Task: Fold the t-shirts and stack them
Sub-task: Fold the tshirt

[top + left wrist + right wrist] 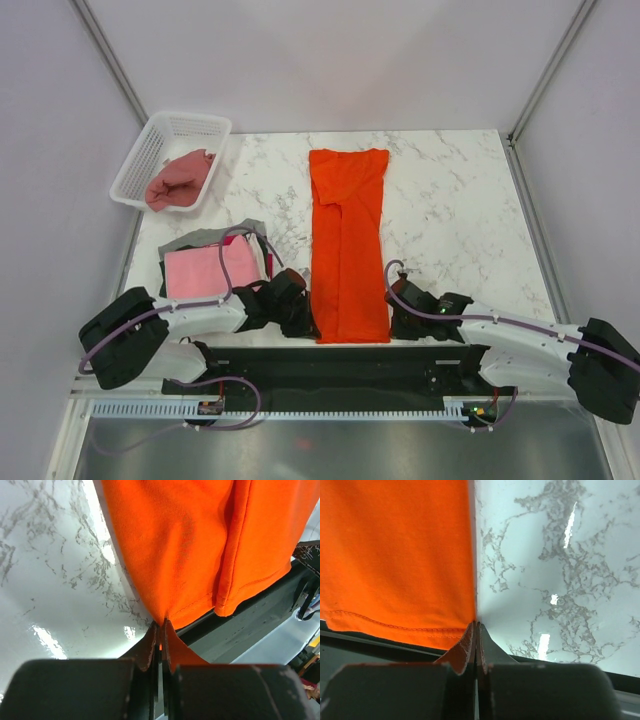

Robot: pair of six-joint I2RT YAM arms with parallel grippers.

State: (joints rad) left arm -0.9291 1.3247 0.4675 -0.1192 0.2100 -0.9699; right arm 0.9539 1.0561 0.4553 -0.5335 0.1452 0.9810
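Left claw [161,625] fingers are pressed together on the near left hem corner of the orange shirt [190,545], a sliver of orange showing between them. Right claw [476,626] is likewise closed, its tips meeting on the near right hem corner, where the stitched hem runs into them.

From above, the orange shirt [347,245] lies flat as a long narrow strip down the middle of the bench [450,200], sides folded in, collar end far and hem at the near edge. Left claw [310,322] and right claw [392,322] sit at its two near corners, both arms low along the near edge.

Just left of it, apart from it, a folded pink shirt [210,270] tops a small pile, with grey cloth [245,228] and dark cloth showing under it. At the far left corner, a rose shirt [180,180] lies crumpled in the white basket [190,118].
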